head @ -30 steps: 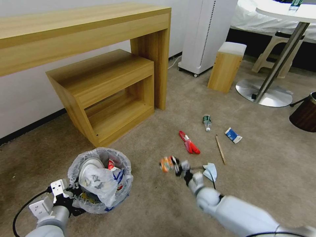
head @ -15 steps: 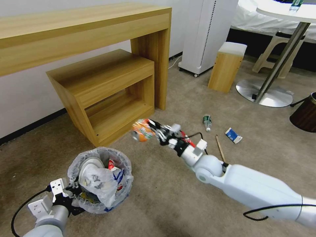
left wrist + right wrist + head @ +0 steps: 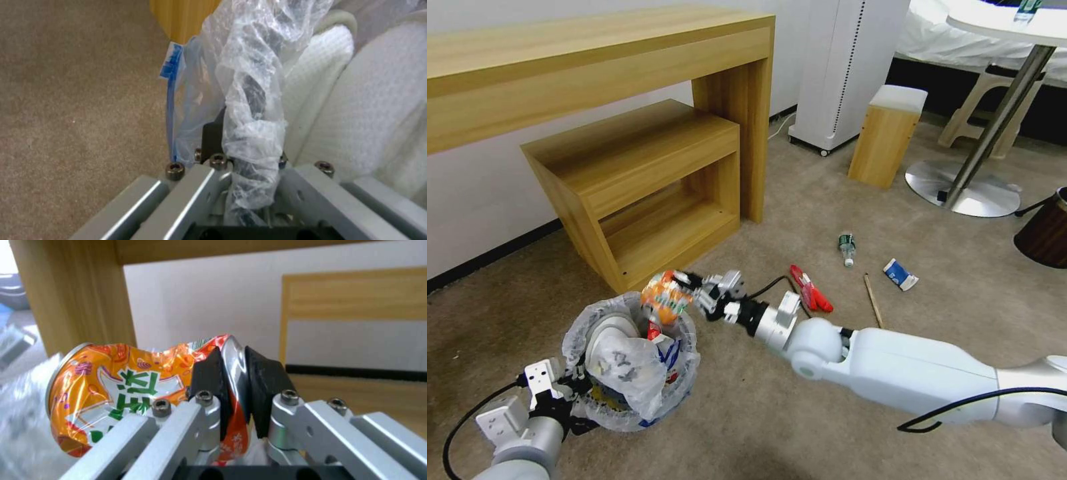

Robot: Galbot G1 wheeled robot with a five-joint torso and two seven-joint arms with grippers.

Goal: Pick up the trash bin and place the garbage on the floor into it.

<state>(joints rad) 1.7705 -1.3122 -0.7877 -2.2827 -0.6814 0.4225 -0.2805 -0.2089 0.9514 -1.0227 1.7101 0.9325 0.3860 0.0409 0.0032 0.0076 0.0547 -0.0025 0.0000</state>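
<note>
item: drop-off step, in hand. i have the right gripper reaching across to about 10 o'clock of my base, its pads closed tight on the flattened edge of a crushed orange can. the can hangs over the far rim of the trash bin.

item: left gripper, low at my 8 o'clock, pinched shut on the bin's near rim through the bag liner; the bin looks lifted slightly off the floor, though i can't be sure from the head view.

item: bin contents: white slippers, a white-blue plastic bag, a red scrap.

item: next move, as i judge it: carry the can a touch further over the opening, then part the pads; the pile is high, so it could roll off.

item: left to collect, around 1 o'clock: red wrapper, small bottle, wooden stick, blue-white packet.

item: view notes. right wrist view gives the pinch on the can and its green lettering. left wrist view gives the liner twisted between the jaws. the head view alone shows the remaining litter.
</note>
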